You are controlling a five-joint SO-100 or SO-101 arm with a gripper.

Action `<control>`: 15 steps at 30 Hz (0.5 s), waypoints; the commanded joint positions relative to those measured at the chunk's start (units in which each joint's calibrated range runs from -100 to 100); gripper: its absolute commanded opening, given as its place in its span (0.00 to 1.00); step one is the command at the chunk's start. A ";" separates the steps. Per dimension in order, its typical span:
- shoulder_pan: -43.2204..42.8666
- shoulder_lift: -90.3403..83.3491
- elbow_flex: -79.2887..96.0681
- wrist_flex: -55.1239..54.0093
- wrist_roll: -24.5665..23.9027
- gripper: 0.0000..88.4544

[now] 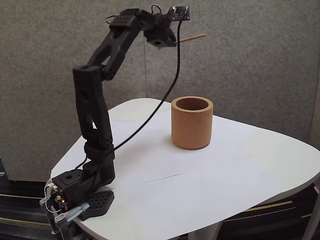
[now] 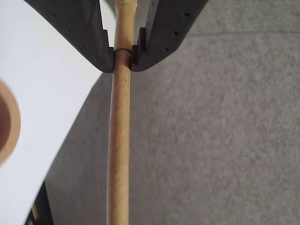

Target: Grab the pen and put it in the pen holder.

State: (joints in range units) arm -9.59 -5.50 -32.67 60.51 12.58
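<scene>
My gripper (image 2: 123, 58) is shut on the pen (image 2: 119, 140), a thin tan-brown stick that runs from between the black fingers down to the bottom edge of the wrist view. In the fixed view the gripper (image 1: 167, 41) is raised high above the table, and the pen (image 1: 194, 37) sticks out of it to the right, nearly level. The pen holder (image 1: 192, 122), a thick-walled orange-brown cup, stands upright on the white table, below and slightly right of the gripper. Its rim (image 2: 7, 124) shows at the left edge of the wrist view.
The white table (image 1: 200, 185) has a rounded edge, with grey carpet (image 2: 215, 131) beyond it. A black cable (image 1: 160, 107) hangs from the wrist down to the arm's base (image 1: 80, 192) at the table's front left corner. Grey panels stand behind.
</scene>
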 commanded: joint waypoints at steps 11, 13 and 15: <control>7.02 -2.91 6.86 -14.07 28.20 0.01; 7.90 -3.00 12.36 -18.64 29.88 0.01; 8.12 -3.08 17.60 -23.31 30.78 0.01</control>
State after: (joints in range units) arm -2.02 -6.01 -21.84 44.58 40.90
